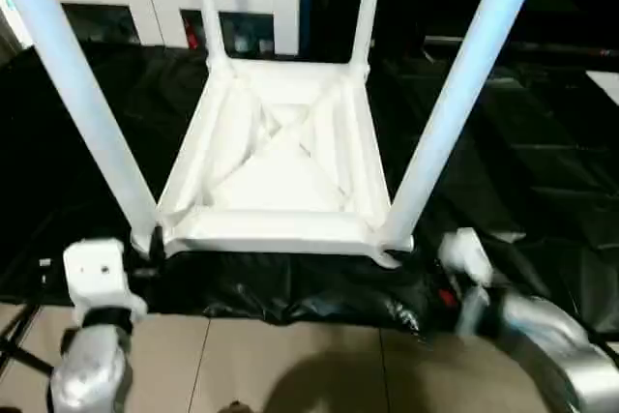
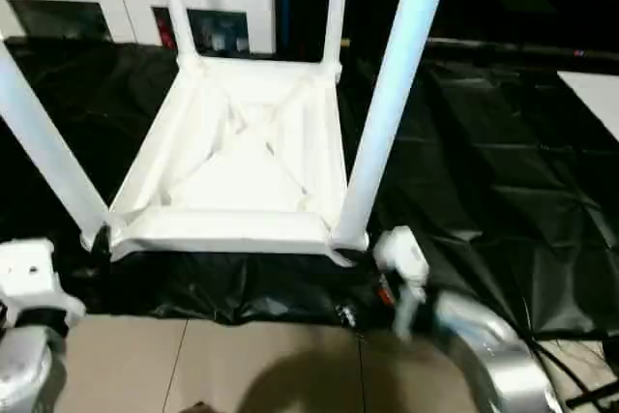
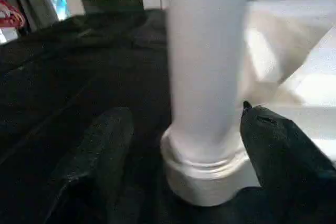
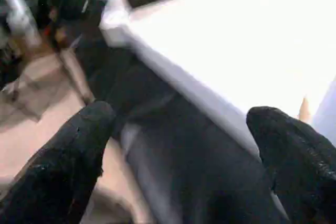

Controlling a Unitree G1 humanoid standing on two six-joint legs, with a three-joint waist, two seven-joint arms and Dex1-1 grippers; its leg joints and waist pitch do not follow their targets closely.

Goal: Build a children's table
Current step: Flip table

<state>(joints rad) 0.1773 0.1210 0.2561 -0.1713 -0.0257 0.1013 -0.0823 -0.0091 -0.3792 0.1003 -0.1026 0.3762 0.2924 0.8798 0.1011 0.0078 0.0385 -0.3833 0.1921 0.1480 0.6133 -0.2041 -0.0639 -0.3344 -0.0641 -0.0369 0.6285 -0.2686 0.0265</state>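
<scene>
Head views: the children's table [image 1: 276, 176] lies upside down on black sheeting [image 1: 87, 142], all four legs socketed upright. Left wrist view: left gripper [image 3: 184, 150] jaws wide, straddling the near-left leg [image 3: 205, 61] untouched. Right wrist view: right gripper [image 4: 178, 150] jaws wide, empty, beside the tabletop's edge.

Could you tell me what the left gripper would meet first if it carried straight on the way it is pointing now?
Most likely the near-left table leg, just above its corner socket. The left gripper is open, with a black finger either side of the leg and none touching. How near it is cannot be judged.
</scene>
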